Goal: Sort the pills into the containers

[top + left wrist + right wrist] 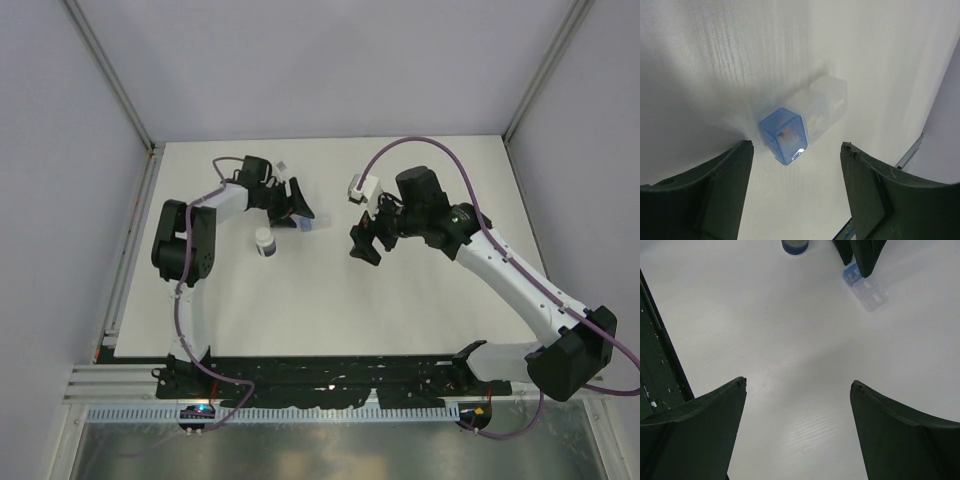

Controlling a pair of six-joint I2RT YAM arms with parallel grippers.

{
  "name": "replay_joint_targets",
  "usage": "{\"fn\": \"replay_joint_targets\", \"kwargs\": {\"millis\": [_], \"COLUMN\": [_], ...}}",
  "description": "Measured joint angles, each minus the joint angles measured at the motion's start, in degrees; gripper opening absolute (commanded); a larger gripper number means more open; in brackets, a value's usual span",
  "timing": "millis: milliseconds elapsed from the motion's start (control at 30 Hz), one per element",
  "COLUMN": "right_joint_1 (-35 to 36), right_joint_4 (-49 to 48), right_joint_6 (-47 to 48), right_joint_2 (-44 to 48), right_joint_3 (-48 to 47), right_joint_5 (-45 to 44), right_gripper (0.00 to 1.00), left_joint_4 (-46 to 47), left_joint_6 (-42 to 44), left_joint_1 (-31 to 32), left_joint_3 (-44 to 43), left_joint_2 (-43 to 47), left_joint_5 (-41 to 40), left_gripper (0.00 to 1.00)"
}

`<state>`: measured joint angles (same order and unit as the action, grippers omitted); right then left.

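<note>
Clear container (812, 117) with blue cap (783, 135) flat on the white table (715, 65), ahead of wide-apart jaws.

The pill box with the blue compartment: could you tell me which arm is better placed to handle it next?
Probably left. The left gripper, open, is low over the table with the pill box just ahead; the right gripper, also open, is over the table well away.

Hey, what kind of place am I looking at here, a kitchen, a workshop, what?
Most likely a robotics lab test cell: left arm and right arm bolted to a white table, plain white panels around it, and a pill box and a bottle as props.
</note>
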<state>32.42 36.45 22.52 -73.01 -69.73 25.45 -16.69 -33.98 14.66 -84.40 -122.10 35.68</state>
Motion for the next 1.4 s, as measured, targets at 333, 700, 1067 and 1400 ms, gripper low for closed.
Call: {"fn": "replay_joint_targets", "kwargs": {"millis": [333, 700, 1067, 1400], "right_joint_1": [0.00, -0.04, -4.96, -11.87], "right_joint_4": [-0.02, -1.81, -7.17, -12.02], "right_joint_6": [0.00, -0.24, -4.39, -10.49], "right_joint_2": [0.00, 0.70, 2.89, 2.80], "right_joint_3": [0.02, 1.84, 4.37, 6.75], "right_joint_5": [-0.02, -4.46, -16.39, -24.06], "right_gripper": [0.89, 0.94, 0.95, 0.95], "left_joint_4": [-5.55, -8.61, -8.83, -5.70], "left_joint_6": [5.07, 11.87, 19.80, 29.24], "left_joint_1": [-0.11, -0.11, -0.85, -2.45], "left_joint_3": [-0.98, -0.98, 5.31, 19.23], "left_joint_2": [2.14, 8.48, 23.69, 43.21], "left_joint_5": [-6.01, -10.67, -14.67, -22.21], "left_gripper": [0.82, 0.84, 0.88, 1.00]}}
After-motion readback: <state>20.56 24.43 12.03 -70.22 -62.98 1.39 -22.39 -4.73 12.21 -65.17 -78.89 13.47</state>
